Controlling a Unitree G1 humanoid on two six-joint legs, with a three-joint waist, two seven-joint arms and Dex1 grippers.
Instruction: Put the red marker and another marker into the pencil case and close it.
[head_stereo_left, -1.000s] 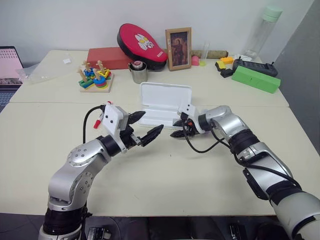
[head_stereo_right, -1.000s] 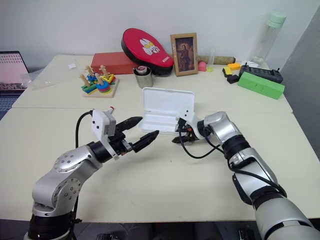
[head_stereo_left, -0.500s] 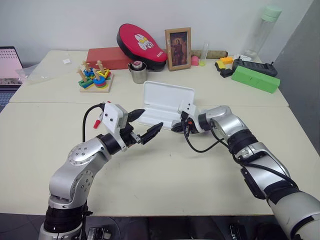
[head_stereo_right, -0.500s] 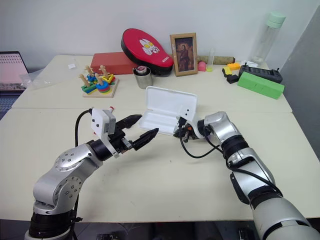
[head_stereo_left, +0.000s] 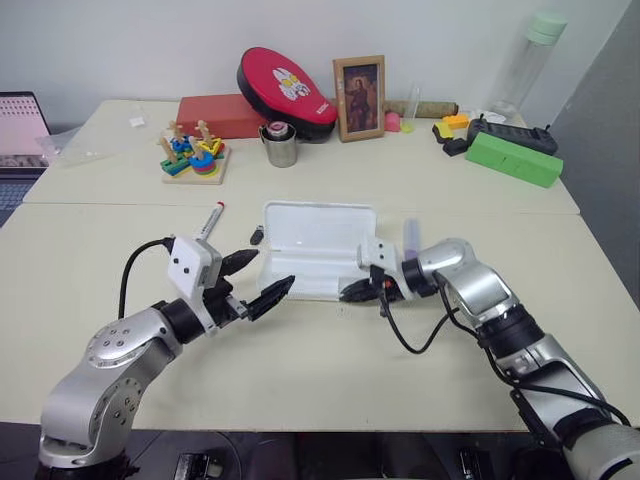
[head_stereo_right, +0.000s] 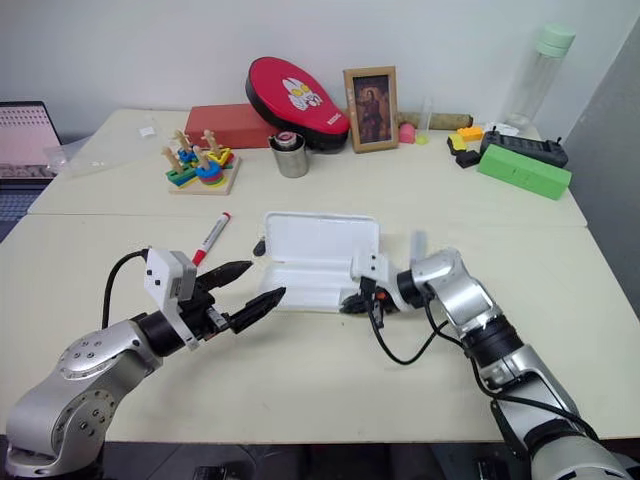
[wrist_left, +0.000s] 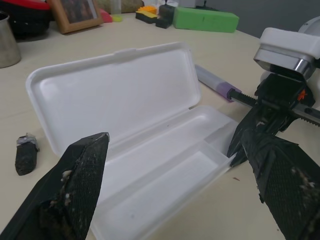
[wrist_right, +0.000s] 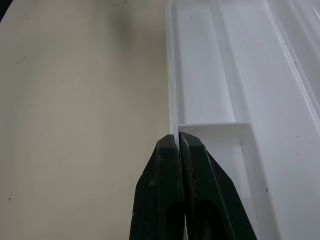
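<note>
While the pencil case (head_stereo_left: 318, 247) lies open near the middle of the table (head_stereo_left: 330, 370), lid laid back toward the far edge and moulded tray toward the near edge, its compartments hold nothing.

Right gripper (head_stereo_left: 352, 293): fingers clenched together on the thin wall of the tray at its near right corner; the right wrist view shows the rim pinched between the two black fingertips (wrist_right: 165, 150).

Left gripper (head_stereo_left: 257, 282): released, fingers spread wide, holding nothing; it hovers just off the near left corner of the case, apart from it.

The red marker (head_stereo_right: 211, 237): white barrel, red cap, lying on the table to the left of the case, well apart from it, pointing toward the far edge.

Another marker (wrist_left: 214, 84): short, lilac, lying on the table just beside the right end of the case, behind the right gripper.

Small black capsule-shaped object (head_stereo_left: 257, 236): on the table by the far left corner of the lid.

Along the far edge of the table, left to right: wooden stacking toy (head_stereo_left: 193, 155), red flat box (head_stereo_left: 218, 113), metal cup (head_stereo_left: 280, 144), red oval pouch (head_stereo_left: 283, 79), framed picture (head_stereo_left: 358, 97), green block (head_stereo_left: 511, 157), black item (head_stereo_left: 507, 132) behind it, tall clear bottle (head_stereo_left: 528, 62) with a pale green cap.

A laptop screen (head_stereo_left: 20, 132) stands off the far left corner.
</note>
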